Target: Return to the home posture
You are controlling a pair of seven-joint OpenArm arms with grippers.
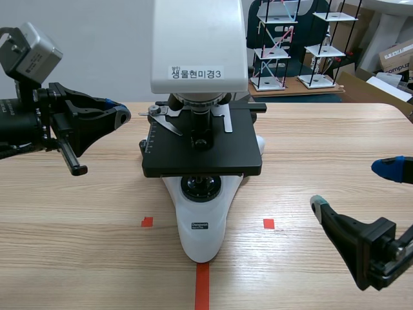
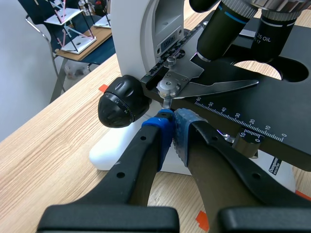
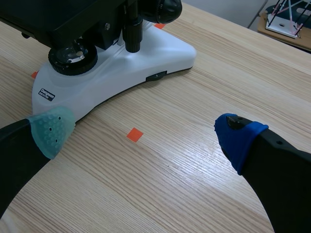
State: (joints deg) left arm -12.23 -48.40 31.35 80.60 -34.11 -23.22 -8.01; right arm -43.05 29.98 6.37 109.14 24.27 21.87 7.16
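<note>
The left jaws, pressed together on nothing, hang close beside the microscope (image 1: 201, 158) stage. The right jaws are spread wide, low over the surface (image 1: 322, 148) near the microscope's base.

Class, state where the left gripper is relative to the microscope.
In the scene view the left gripper hangs shut at the left side of the microscope, level with its black stage, near the slide-clip knob.
</note>
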